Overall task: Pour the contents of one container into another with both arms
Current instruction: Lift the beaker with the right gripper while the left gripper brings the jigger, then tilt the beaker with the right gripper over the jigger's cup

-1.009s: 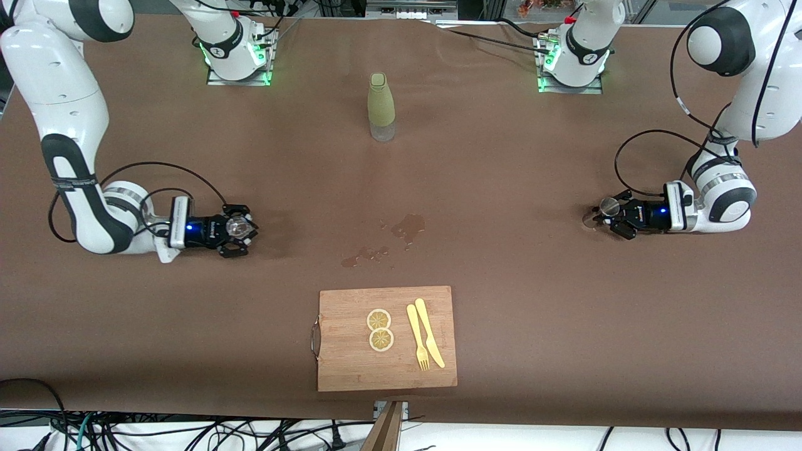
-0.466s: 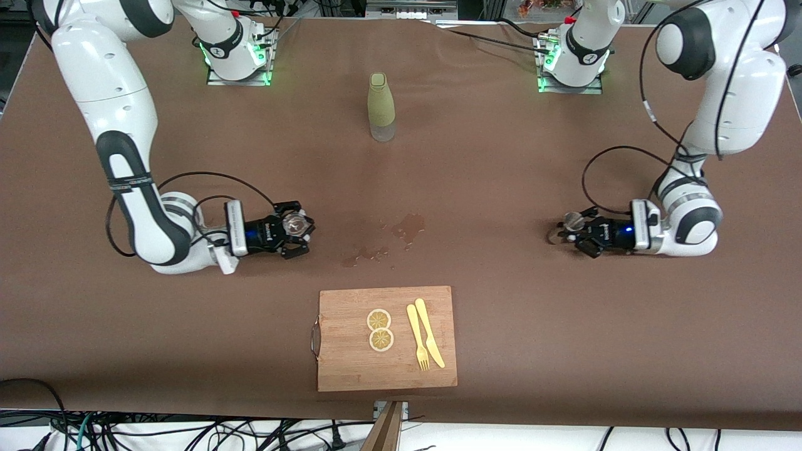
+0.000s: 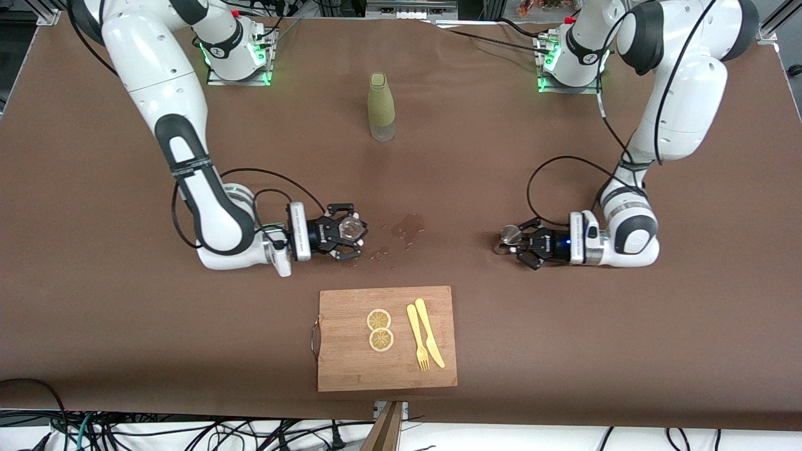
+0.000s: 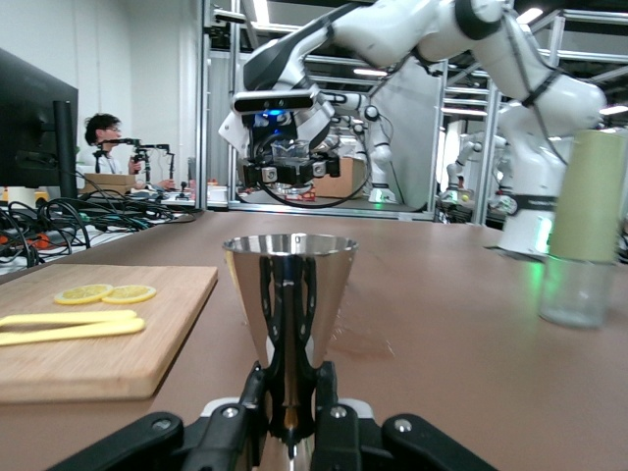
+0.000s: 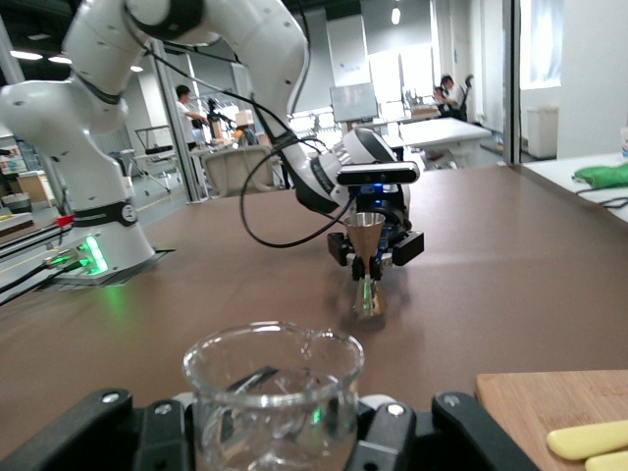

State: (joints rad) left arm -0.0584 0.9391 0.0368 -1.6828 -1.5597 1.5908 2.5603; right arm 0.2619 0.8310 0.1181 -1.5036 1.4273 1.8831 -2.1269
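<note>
Both arms moved inward toward table centre since earlier frame. Right gripper (image 3: 352, 230) clamped on clear glass beaker (image 3: 351, 228). Left gripper (image 3: 517, 241) clamped on steel jigger (image 3: 509, 235), upright. Brown table (image 3: 457, 188) with wet spill between them. Cutting board (image 3: 386, 338) with lemon slices (image 3: 380, 329), yellow cutlery (image 3: 424, 333) nearer camera; green bottle (image 3: 381, 106) farther, between bases.
</note>
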